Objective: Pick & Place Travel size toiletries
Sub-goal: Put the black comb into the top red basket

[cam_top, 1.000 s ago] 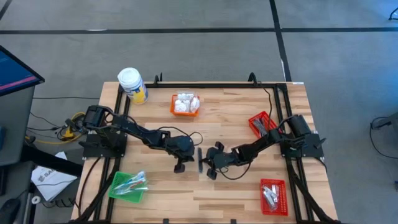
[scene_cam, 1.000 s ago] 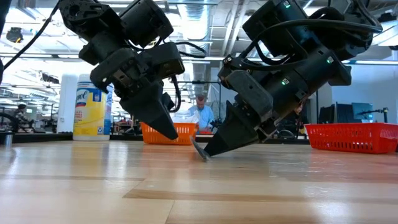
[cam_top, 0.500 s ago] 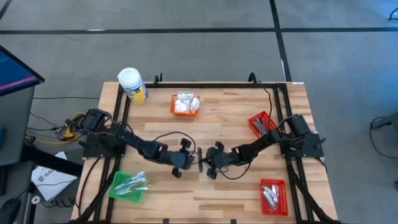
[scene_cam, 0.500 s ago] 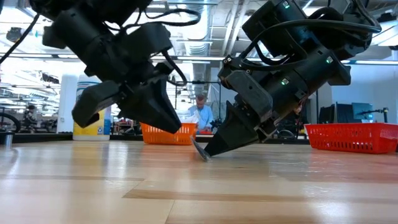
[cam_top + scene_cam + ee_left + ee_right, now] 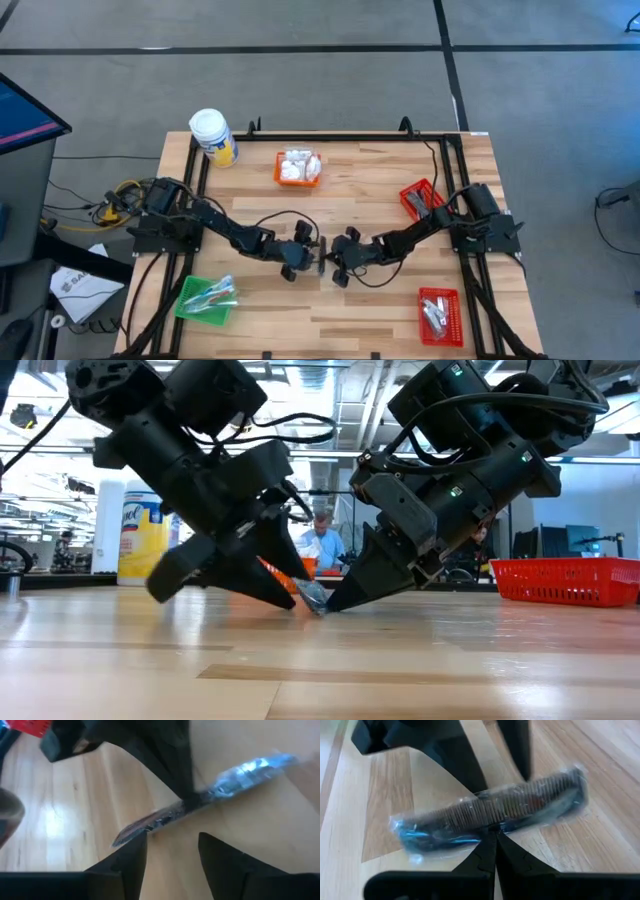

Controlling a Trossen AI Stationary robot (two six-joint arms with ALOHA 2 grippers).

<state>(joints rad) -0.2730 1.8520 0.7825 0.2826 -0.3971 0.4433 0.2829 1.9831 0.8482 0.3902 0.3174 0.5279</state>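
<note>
- Here, the right gripper (image 5: 331, 262) is clenched on a dark, clear-wrapped comb (image 5: 490, 812) at mid-table.
- Directly opposite, the left gripper (image 5: 313, 257) stands parted, its fingers (image 5: 127, 857) astride the comb's far side, crowding it.
- Behind both, an orange mesh basket (image 5: 298, 168) holds white packets.

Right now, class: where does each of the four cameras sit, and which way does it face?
High view: overhead, straight down; both arms, left gripper, right gripper.
Low view: table height, level across the wooden table; both grippers meet.
Left wrist view: past open fingers.
Right wrist view: past shut fingers.
Shared by both wrist views: the dark clear-wrapped comb.
</note>
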